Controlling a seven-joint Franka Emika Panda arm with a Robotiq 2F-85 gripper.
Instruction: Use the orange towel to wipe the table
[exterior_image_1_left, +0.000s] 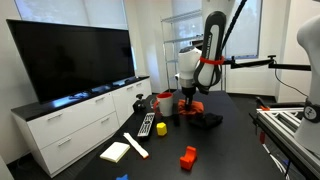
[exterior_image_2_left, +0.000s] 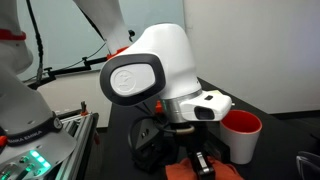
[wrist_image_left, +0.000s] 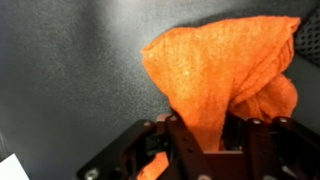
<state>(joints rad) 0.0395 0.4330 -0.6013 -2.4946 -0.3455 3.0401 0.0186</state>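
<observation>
Its part-open fingers around the orange towel (wrist_image_left: 225, 75), the gripper (wrist_image_left: 205, 140) is about to pinch the bunched cloth, with the loose folds spread on the table (wrist_image_left: 70, 70) ahead. In an exterior view the towel lies far back on the black top, just left of a black cloth (exterior_image_1_left: 208, 120). A white cup (exterior_image_2_left: 240, 135) stands near the gripper, to its right in an exterior view. The cup's red inside shows, but I cannot tell whether anything is in it.

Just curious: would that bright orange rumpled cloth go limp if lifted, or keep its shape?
Probably limp: the bright orange fabric towel bunches into soft folds where the gripper is about to pinch it. Likely light, being thin cloth; its fuzzy weave should resist slipping.
</observation>
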